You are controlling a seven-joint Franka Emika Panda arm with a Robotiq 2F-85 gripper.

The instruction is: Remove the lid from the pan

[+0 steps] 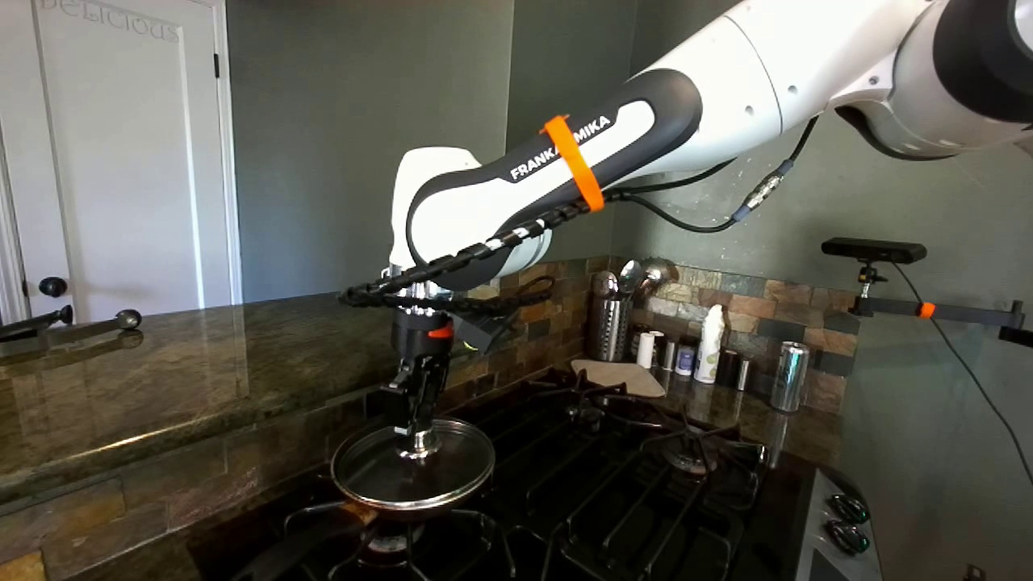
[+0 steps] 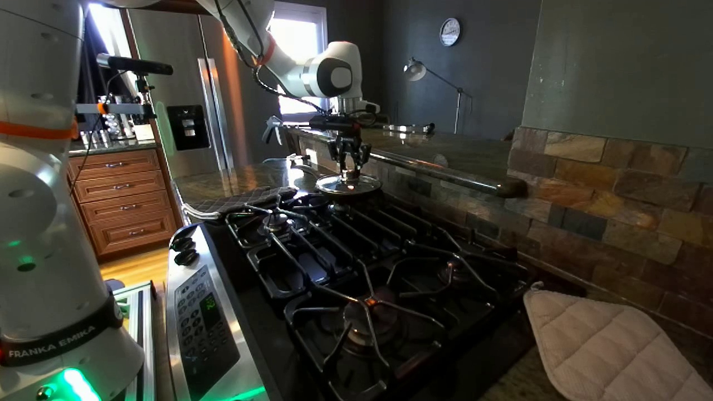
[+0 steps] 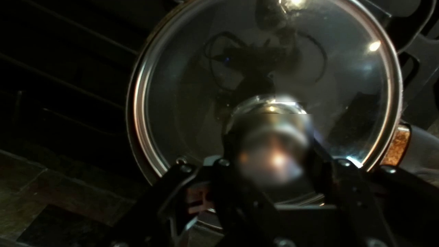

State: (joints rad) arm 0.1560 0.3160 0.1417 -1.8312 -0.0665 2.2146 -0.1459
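The round glass lid [image 1: 387, 476] with a shiny metal rim lies on the dark pan [image 1: 428, 513], over a burner at the counter wall. The lid also shows in an exterior view [image 2: 334, 186] and fills much of the wrist view [image 3: 192, 96]. The pan's handle shows at the right of the wrist view [image 3: 422, 147]; its inside is mostly hidden by reflections. My gripper [image 1: 414, 436] points down at the lid's middle. Its fingers stand on both sides of the shiny knob [image 3: 274, 161] and appear closed against it. I see no clear gap between lid and pan.
The black stove grates [image 2: 334, 278] spread beside the pan. A raised stone counter [image 1: 161, 395] runs close behind it. A pale pot holder [image 2: 607, 340], a utensil canister [image 1: 611, 329] and several bottles stand at the far end. A dark quilted mitt [image 2: 245, 201] lies near the stove's edge.
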